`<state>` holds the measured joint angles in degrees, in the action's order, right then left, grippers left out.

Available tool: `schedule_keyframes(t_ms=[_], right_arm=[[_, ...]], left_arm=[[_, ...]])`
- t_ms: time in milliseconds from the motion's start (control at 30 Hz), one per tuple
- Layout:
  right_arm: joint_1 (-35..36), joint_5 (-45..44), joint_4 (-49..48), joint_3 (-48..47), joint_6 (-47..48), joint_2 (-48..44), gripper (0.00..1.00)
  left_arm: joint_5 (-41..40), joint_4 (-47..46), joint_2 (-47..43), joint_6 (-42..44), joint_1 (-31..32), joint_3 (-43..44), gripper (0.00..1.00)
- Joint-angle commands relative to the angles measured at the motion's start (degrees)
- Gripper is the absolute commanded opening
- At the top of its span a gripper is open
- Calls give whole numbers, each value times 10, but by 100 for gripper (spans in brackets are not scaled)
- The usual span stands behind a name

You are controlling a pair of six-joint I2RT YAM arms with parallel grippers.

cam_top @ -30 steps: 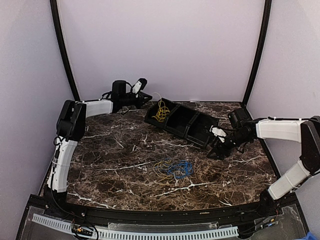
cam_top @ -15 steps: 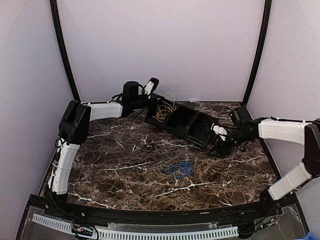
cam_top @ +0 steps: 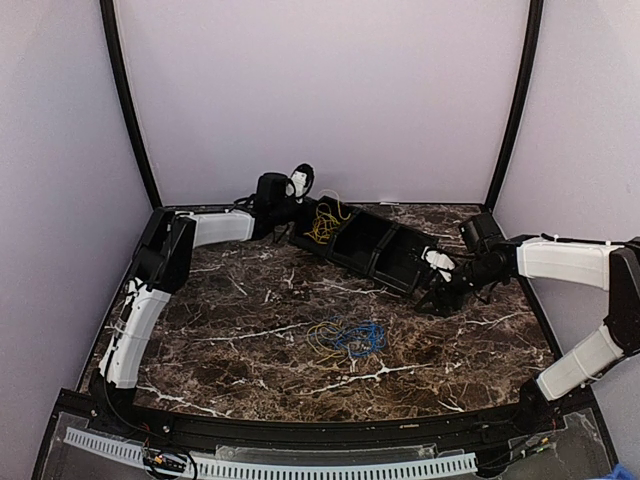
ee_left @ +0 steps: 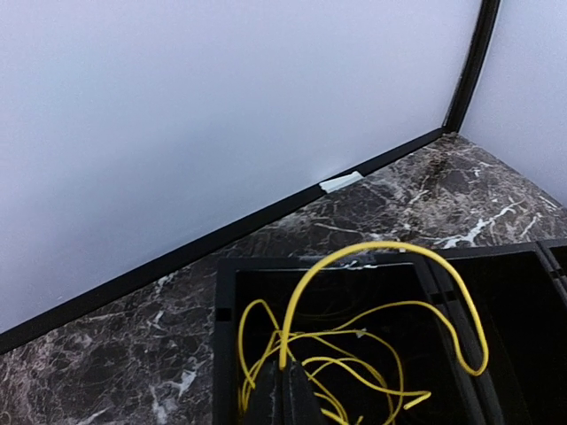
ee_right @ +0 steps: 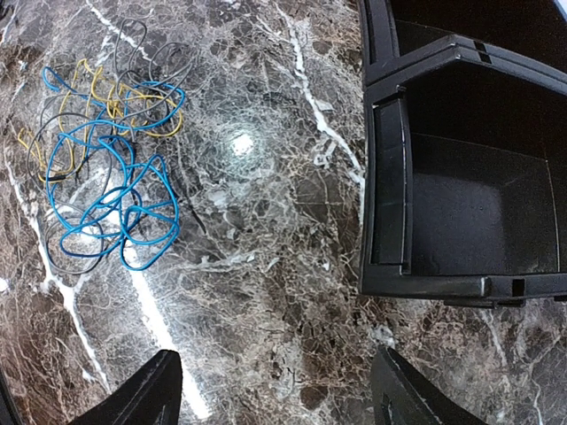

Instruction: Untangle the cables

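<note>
Pinches yellow cable (ee_left: pixel 390 252) in left end effector (ee_left: pixel 282 397) above black tray (cam_top: pixel 375 262), left-end compartment. Holds right end effector (ee_right: pixel 283 390) spread beside tray's right end. Shows blue-yellow tangle (ee_right: pixel 111 190) on surface (cam_top: pixel 250 300) before tray.

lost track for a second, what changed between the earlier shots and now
The left gripper, shut on the yellow cable, swung right to the left end of the tray. The right gripper, open beside the tray, and the tangled cables on the table stayed put.
</note>
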<state>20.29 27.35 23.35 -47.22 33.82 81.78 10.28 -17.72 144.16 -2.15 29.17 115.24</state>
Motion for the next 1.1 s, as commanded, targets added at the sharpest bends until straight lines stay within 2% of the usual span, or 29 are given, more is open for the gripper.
schedule_keyframes(t_ms=[0,200,433,700,1067], right_arm=[[-2,6,-14,3,4,-11,75],[-2,7,-12,0,5,-7,75],[-2,4,-13,2,5,-15,75],[-2,-1,-14,5,6,-28,75],[-2,-8,-19,16,7,-51,76]], left_arm=[[-70,41,1,6,2,20,0],[-67,42,-13,8,5,9,0],[-143,61,-53,-2,5,-13,0],[-143,67,-74,-23,6,-39,1],[-108,-34,-134,-60,6,-142,1]])
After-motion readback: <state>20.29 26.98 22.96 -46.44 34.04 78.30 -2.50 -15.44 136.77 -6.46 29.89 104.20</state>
